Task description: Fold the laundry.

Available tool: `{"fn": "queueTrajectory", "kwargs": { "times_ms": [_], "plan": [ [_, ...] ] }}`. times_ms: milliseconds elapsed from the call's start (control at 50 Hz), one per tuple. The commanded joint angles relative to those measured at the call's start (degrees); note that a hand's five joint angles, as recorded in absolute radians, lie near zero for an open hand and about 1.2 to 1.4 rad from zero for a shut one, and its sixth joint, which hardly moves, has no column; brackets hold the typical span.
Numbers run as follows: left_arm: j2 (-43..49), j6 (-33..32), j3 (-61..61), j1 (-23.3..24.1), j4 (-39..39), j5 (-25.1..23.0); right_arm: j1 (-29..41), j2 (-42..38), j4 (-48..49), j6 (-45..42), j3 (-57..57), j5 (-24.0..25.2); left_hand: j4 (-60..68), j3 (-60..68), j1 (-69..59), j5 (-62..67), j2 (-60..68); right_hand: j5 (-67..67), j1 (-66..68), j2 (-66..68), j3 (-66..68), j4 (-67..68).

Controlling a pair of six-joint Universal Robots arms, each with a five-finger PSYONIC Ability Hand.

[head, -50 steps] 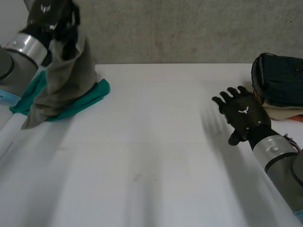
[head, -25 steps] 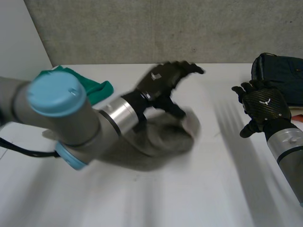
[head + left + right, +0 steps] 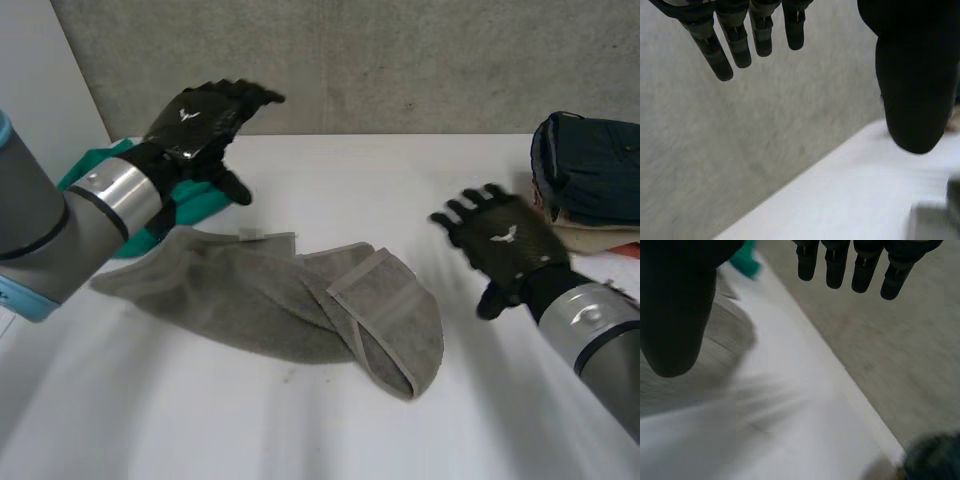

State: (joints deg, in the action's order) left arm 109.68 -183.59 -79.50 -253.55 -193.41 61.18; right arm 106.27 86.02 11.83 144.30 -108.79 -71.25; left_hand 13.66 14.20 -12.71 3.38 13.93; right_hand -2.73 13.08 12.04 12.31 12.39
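Left robot hand (image 3: pixel 195 120) open and empty, fingers straight, hovering behind the left end of the grey towel (image 3: pixel 290 300). Right robot hand (image 3: pixel 505 245) open too, holding nothing, near the towel's right end, not touching. Towel crumpled on the worktop (image 3: pixel 330 180), long axis running left to right between both hands, right end folded over itself. Probably one end for each hand; right hand seemingly nearer.

One towel (image 3: pixel 300 305), one green cloth (image 3: pixel 195 208), one clothes stack (image 3: pixel 590 170) at right edge — plus two hands: left hand (image 3: pixel 198 120), right hand (image 3: pixel 505 245).
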Motion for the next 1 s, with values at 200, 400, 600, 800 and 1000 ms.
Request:
{"fn": "queueTrajectory", "kwargs": {
  "times_ms": [200,400,600,800,1000],
  "plan": [
    [27.8,-25.0,22.3,-6.9,18.1,1.0,13.4,-22.0,-11.1,-11.1,21.7,1.0,1.4,0.9,-2.4,1.7,1.2,2.7,-3.1,-2.0,-2.3,-2.4],
    [37.0,-25.1,31.9,-4.6,24.7,-0.4,15.4,-34.6,-13.1,-17.6,32.8,0.2,14.9,14.3,-15.8,15.1,14.6,-4.2,3.9,4.9,4.6,4.6],
    [37.1,-25.2,32.4,-2.9,24.8,-0.5,15.4,-33.7,-5.9,-15.0,37.1,-5.6,66.3,65.8,-67.3,66.6,66.1,-67.3,66.9,68.0,67.7,67.6],
    [35.5,-23.2,45.2,-0.3,2.5,17.2,14.4,-29.7,12.5,1.8,46.7,-20.1,66.3,65.8,-67.3,66.6,66.1,-67.3,66.9,68.0,67.7,67.6],
    [18.0,-7.1,39.5,-0.9,-21.7,24.1,7.6,-25.3,22.4,12.3,54.3,-28.2,66.3,65.8,-67.3,66.6,66.1,-67.3,66.9,68.0,67.7,67.6]
  ]
}}
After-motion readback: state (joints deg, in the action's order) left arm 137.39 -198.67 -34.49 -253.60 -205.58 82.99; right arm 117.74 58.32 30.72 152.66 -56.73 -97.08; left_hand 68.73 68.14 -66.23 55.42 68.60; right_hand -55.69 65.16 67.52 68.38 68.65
